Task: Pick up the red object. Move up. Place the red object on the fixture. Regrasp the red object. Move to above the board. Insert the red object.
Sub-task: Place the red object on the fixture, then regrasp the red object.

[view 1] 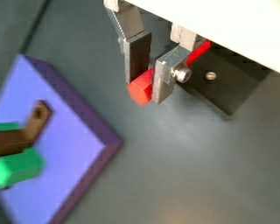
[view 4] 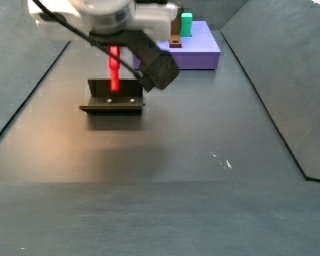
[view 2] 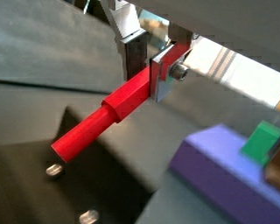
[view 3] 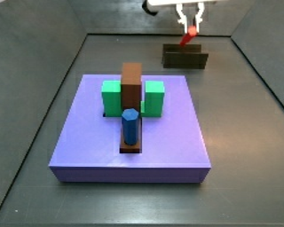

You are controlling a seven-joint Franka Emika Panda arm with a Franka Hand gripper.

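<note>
1. Two silver fingers (view 2: 166, 63) of the gripper (view 1: 149, 70) pinch the red object (view 2: 108, 118) near one end; the jaws are narrow, closed on it.
2. In a side view the red object (view 4: 115, 68) hangs lengthwise down from the gripper (view 4: 117, 45), its lower end at the fixture (view 4: 112, 103); contact cannot be told.
3. Well apart lies the board (view 3: 169, 133), bearing green blocks (view 3: 154, 97), a brown bar (view 3: 131, 89) and a blue peg (view 3: 130, 126).
</note>
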